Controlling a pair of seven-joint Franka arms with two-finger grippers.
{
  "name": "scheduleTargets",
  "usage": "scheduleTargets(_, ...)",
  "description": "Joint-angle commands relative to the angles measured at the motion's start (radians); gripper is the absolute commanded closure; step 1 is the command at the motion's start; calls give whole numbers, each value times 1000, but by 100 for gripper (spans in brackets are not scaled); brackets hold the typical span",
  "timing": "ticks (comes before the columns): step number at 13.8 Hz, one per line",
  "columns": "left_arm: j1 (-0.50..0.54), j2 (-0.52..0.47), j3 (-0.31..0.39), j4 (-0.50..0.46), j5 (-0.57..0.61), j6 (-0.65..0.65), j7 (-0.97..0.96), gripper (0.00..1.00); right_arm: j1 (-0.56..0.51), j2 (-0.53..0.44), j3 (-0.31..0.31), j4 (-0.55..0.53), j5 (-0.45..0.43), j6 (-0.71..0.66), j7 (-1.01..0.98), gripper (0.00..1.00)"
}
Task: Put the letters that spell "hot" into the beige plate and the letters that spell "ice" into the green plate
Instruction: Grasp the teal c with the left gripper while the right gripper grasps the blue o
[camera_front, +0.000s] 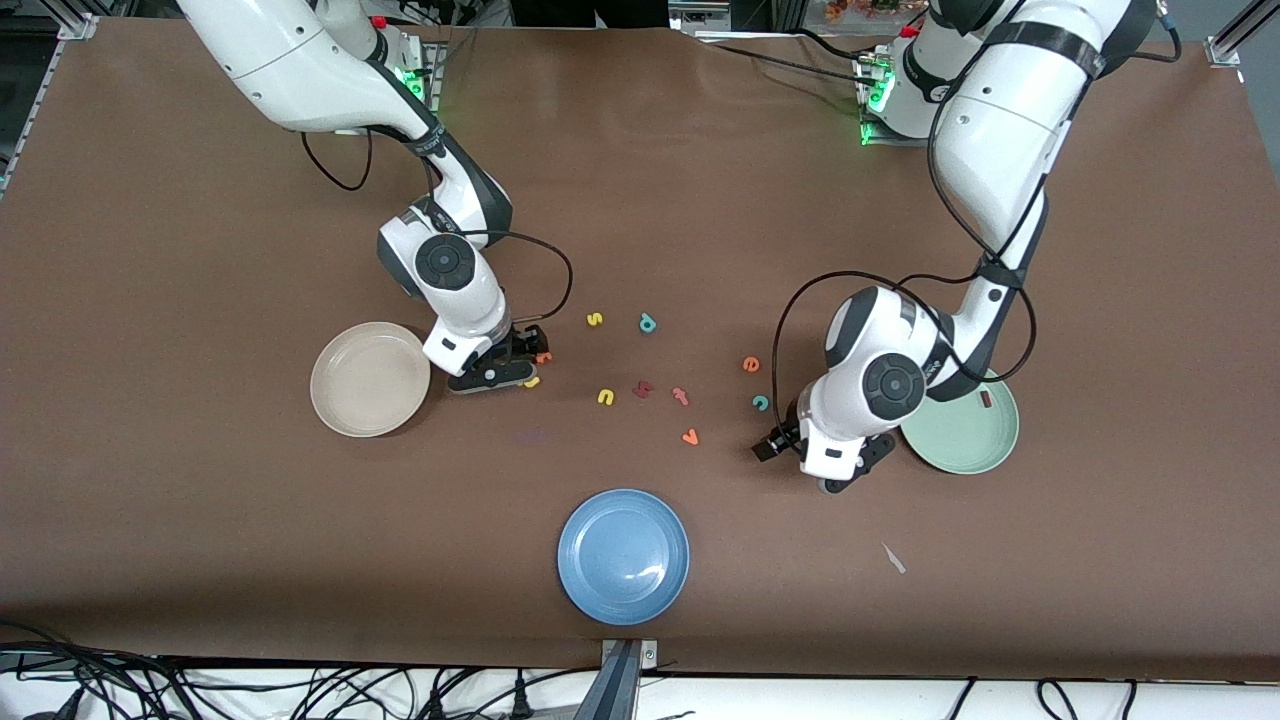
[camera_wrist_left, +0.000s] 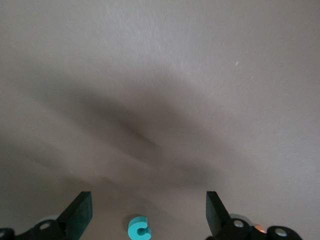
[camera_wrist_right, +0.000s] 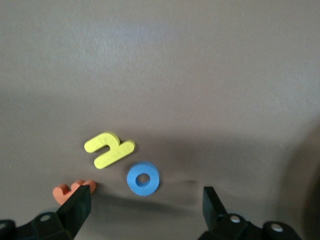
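Right gripper (camera_wrist_right: 142, 205), fingers apart, hovers over the yellow foam h (camera_wrist_right: 108, 148), blue foam ring o (camera_wrist_right: 143, 178) and orange foam w (camera_wrist_right: 72, 190), beside the round beige plate (camera_front: 369, 379). Left gripper (camera_wrist_left: 145, 210), fingers apart, hovers over the teal foam c (camera_wrist_left: 139, 228), beside the round mint-green plate (camera_front: 965, 425), which apparently holds the dark red bar i (camera_front: 987, 401).

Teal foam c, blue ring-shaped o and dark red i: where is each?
teal foam c (camera_wrist_left: 138, 227): left wrist view, its curved back.
blue ring-shaped o (camera_wrist_right: 143, 178): right wrist view, its rim.
dark red i (camera_front: 987, 400): front view, mid-bar, on green plate.

From the front, the right arm's wrist hides the blue o (camera_wrist_right: 143, 178) and most of the yellow h (camera_front: 532, 382). The left arm covers part of the green plate (camera_front: 975, 435). The left wrist view is motion-blurred.
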Motion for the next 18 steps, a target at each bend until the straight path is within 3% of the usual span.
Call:
scheduleTargets(1, -37, 23, 16, 32, -6, -9, -26, 5, -13, -25, 1, -47, -47, 23, -1, 1)
scheduleTargets(6, -43, 45, 17, 28, -6, -9, -56, 28, -19, -48, -11, -67, -47, 23, -46, 1)
scheduleTargets(12, -68, 37, 17, 6, 7, -24, -120, 31, -19, -39, -16, -66, -45, 40, -47, 6)
scheduleTargets(16, -68, 38, 17, -2, 10, -30, -123, 46, -16, -31, -14, -46, -54, 49, -58, 6)
scheduleTargets(18, -69, 38, 17, -2, 10, -39, -123, 47, -16, -28, -14, -46, -54, 61, -70, 6)
